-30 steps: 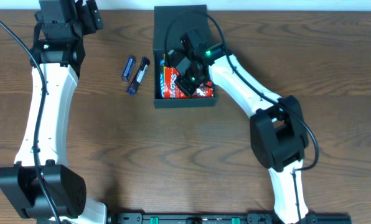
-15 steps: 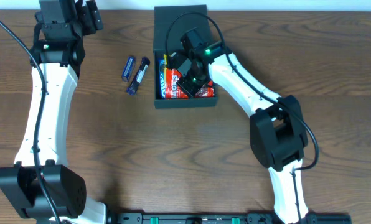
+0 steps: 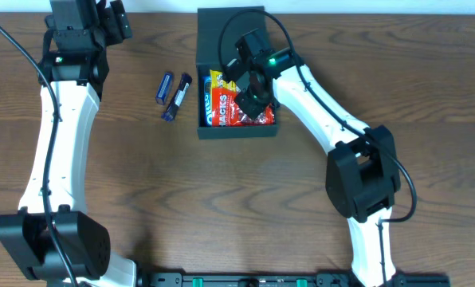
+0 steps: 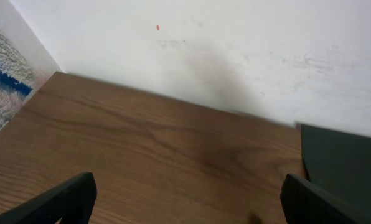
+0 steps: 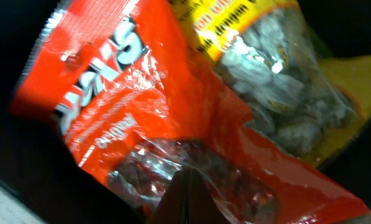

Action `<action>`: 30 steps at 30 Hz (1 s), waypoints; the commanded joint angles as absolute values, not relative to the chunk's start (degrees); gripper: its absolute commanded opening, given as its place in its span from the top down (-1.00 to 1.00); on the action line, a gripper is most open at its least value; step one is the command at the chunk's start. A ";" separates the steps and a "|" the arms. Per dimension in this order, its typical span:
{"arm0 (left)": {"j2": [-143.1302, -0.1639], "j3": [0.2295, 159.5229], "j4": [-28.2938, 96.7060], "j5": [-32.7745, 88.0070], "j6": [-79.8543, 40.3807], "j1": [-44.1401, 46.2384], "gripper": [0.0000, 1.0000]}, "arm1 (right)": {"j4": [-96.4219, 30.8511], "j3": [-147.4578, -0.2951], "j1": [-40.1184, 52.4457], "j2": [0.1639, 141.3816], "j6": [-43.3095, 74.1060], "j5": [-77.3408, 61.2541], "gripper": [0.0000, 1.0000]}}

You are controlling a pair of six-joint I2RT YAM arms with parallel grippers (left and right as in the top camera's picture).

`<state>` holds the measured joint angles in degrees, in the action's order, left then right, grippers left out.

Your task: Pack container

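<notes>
From above, the container (image 3: pixel 237 132) sits on the brown desk (image 3: pixel 221 207), near the far edge and a bit right of the middle. Its lid (image 3: pixel 229 20) is flipped open toward the back. Inside lie a red packet (image 3: pixel 231 115) and a yellow packet (image 3: pixel 220 80). Just left of the container, on the desk, lie a blue packet (image 3: pixel 165 88) and a darker packet (image 3: pixel 177 97), side by side. The right arm bends in from the near right and reaches over the container. The right gripper (image 3: pixel 250 99) hangs low over the red packet and hides part of it. You cannot tell here if it is spread or pressed together. The left arm stretches straight up the left side, and the left gripper (image 3: pixel 114 20) is at the far left corner, well apart from the container.

From the left wrist, the left gripper (image 4: pixel 187 202) is spread wide, with nothing in it. Below it is bare desk (image 4: pixel 148 155), a white wall (image 4: pixel 235 50) is behind, and a dark edge of the container (image 4: pixel 347 162) shows at the right.

From the right wrist, the red packet (image 5: pixel 129 106) fills the view. A clear bag (image 5: pixel 279 93) with a yellow label lies beside it. Both dark fingers (image 5: pixel 185 199), pressed together, poke up over the red packet.
</notes>
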<state>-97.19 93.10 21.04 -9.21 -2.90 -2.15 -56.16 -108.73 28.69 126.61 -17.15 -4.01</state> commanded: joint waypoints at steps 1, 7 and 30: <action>-95.77 94.24 21.17 -9.37 -2.13 -2.33 -0.91 | -56.60 -108.79 27.29 127.92 -16.29 -1.48 0.97; -95.77 94.26 21.39 -9.34 -2.13 -2.33 -0.90 | -57.19 -108.53 27.09 130.43 -16.29 -1.43 0.97; -96.82 94.24 27.18 -5.39 -2.09 -2.33 -0.90 | -54.24 -114.61 25.80 113.95 -16.29 -7.09 0.97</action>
<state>-97.19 93.10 26.46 -7.46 -2.87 -2.15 -54.85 -112.84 26.59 118.50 -16.95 -5.89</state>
